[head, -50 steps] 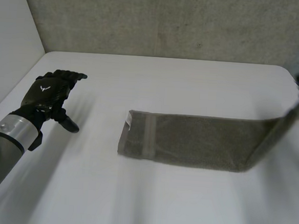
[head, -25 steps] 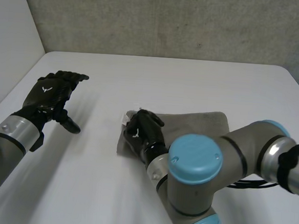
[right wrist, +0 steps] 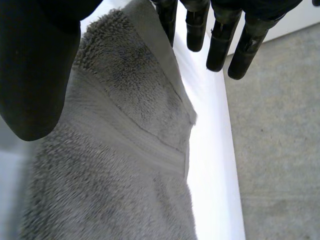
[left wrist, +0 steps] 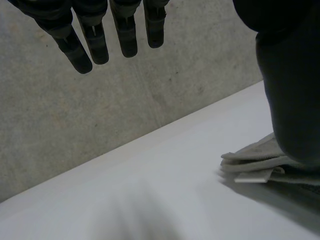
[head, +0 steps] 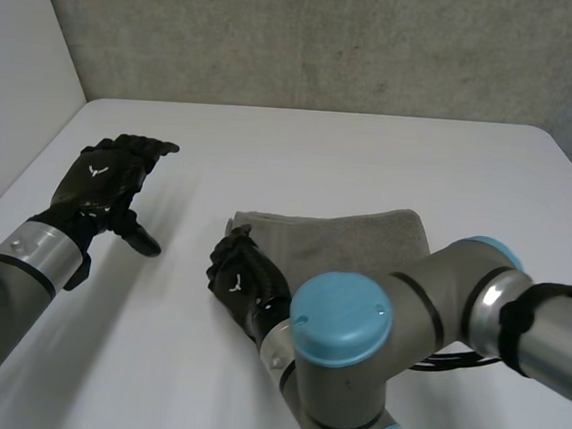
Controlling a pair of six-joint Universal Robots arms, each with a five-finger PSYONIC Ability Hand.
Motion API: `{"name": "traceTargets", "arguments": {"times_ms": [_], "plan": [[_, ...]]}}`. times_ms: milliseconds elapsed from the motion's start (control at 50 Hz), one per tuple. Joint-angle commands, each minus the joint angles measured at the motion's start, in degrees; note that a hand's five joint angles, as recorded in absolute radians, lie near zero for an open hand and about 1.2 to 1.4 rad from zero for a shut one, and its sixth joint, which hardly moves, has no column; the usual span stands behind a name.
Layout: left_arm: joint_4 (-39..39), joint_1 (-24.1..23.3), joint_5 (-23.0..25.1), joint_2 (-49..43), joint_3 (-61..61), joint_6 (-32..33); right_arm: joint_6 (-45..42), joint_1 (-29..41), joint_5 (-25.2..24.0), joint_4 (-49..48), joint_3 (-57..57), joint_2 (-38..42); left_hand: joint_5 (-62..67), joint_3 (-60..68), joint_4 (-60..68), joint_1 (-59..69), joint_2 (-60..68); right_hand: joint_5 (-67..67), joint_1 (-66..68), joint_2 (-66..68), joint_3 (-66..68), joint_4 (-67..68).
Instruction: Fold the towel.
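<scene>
Loosely spread, the right hand point(head: 240, 278) sits palm-down at the folded towel's point(head: 353, 239) left end; the left hand point(head: 100, 184) hovers open, well left of it.

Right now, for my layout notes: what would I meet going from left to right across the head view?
left hand → right hand → towel

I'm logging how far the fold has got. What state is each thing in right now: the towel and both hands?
Towel: folded over on itself, layers stacked, lying flat on the table.
Left hand: open, fingers straight, off to the side, apart from the towel.
Right hand: open, fingers straight, over the towel's end nearer the left hand.
</scene>
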Motion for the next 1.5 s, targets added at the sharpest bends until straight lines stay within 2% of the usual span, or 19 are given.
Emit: {"name": "traceTargets", "arguments": {"times_ms": [20, 120, 200, 240, 300, 380, 420, 440, 540, 700, 880, 980, 1040, 1160, 1200, 1240, 1320, 1420, 1500], "plan": [[0.04, -4.05, -0.12, 0.87, 0.37, 0.0, 16.06, -7.1, -0.33, 0.07, 8.63, -14.56, -11.31, -2.59, -3.75, -3.83, -3.43, -3.5, -4.56, -4.32, -4.21, -4.69], [0.04, -8.18, -0.12, 1.31, 0.81, -0.09, 27.23, -13.87, -1.3, 0.94, 13.82, -22.74, -11.31, -2.59, -3.75, -3.83, -3.43, -3.5, -4.56, -4.32, -4.21, -4.69], [0.13, -10.83, -0.38, 1.13, 1.43, -0.09, 30.78, -18.55, -2.8, 1.38, 18.23, -26.72, -11.14, -2.42, -3.58, -3.66, -3.26, -0.55, -1.62, -1.38, -1.27, -1.75], [0.13, -13.2, -1.17, 0.26, 2.21, -0.09, 30.35, -23.27, -5.6, 1.73, 23.04, -28.82, -11.14, -2.42, -3.58, -3.66, -3.26, 14.68, 13.62, 13.86, 13.97, 13.49], [0.13, -14.53, -1.79, -0.8, 3.18, -0.09, 29.99, -25.31, -6.84, 1.73, 25.18, -28.92, -11.14, -2.42, -3.58, -3.66, -3.26, 16.94, 15.88, 16.11, 16.23, 15.75], [-0.4, -19.87, -4.59, -7.9, 7.91, -0.09, 29.9, -28.56, -7.81, 1.39, 29.03, -28.39, -10.81, -2.09, -3.25, -3.33, -2.93, 17.61, 16.54, 16.78, 16.9, 16.42], [-0.57, -22.43, -8.18, -12.03, 11.08, 0.35, 29.81, -29.7, -7.9, 0.68, 30.53, -27.26, -10.14, -1.42, -2.58, -2.65, -2.26, 18.28, 17.22, 17.46, 17.57, 17.09], [-0.58, -22.44, -8.2, -12.05, 11.09, 0.35, 29.81, -29.71, -7.9, 0.68, 30.54, -27.25, -10.13, -1.42, -2.57, -2.65, -2.25, 18.29, 17.22, 17.46, 17.57, 17.09], [-1.54, -23.75, -17.41, -18.19, 15.13, 5.87, 27.19, -31.11, -6.93, -3.71, 31.15, -23.74, -10.13, -1.42, -2.57, -2.65, -2.25, 21.96, 20.9, 21.14, 21.25, 20.77], [-1.89, -26.57, -19.8, -21.97, 16.02, 12.74, 22.96, -32.08, -3.77, -4.51, 30.89, -18.74, -10.3, -1.58, -2.74, -2.82, -2.42, 29.89, 28.83, 29.07, 29.18, 28.7], [-2.07, -27.09, -19.72, -23.3, 16.37, 12.57, 22.34, -31.82, -2.71, -5.82, 29.92, -16.26, -10.3, -1.58, -2.74, -2.82, -2.42, 35.44, 34.38, 34.62, 34.73, 34.25], [-2.25, -27.62, -19.72, -22.25, 16.02, 12.48, 22.34, -31.9, -0.43, -8.37, 29.4, -16.61, -10.47, -1.75, -2.91, -2.99, -2.59, 66.47, 65.41, 65.65, 65.76, 65.28], [-2.6, -27.62, -19.81, -22.07, 16.02, 12.48, 22.17, -31.64, 0.19, -8.46, 28.96, -16.97, -10.47, -1.75, -2.91, -2.99, -2.59, 66.5, 65.44, 65.68, 65.79, 65.31], [-4.09, -26.66, -19.81, -13.46, 15.49, 10.81, 17.42, -30.67, 1.6, -7.93, 25.62, -20.39, -11.31, -2.59, -3.75, -3.83, -3.43, 66.5, 65.44, 65.68, 65.79, 65.31], [-4.18, -25.78, -19.81, -11.44, 15.4, 9.49, 16.37, -28.92, 1.16, -7.85, 24.3, -21.8, -11.48, -2.76, -3.92, -4.0, -3.6, 66.5, 65.44, 65.68, 65.79, 65.31], [-4.27, -21.84, -19.81, -7.5, 15.4, 6.43, 14.97, -22.1, 0.98, -7.93, 20.1, -22.77, -11.65, -2.93, -4.09, -4.16, -3.77, 66.5, 65.44, 65.68, 65.79, 65.31], [-4.97, -17.69, -19.81, -3.35, 15.22, 3.87, 14.26, -15.29, 0.63, -7.41, 14.98, -21.19, -11.65, -2.93, -4.09, -4.17, -3.77, 66.5, 65.44, 65.68, 65.79, 65.31], [-6.64, -12.94, -19.63, -0.27, 15.22, 1.5, 10.13, -8.17, 0.01, -5.03, 7.42, -13.19, -11.65, -2.93, -4.09, -4.17, -3.77, 66.5, 65.44, 65.68, 65.79, 65.31], [-8.48, -10.58, -19.37, 0.87, 14.88, 0.36, 3.47, -0.82, -3.92, 1.71, 2.16, -5.48, -11.81, -3.1, -4.25, -4.33, -3.93, 66.5, 65.44, 65.68, 65.79, 65.31]]}}
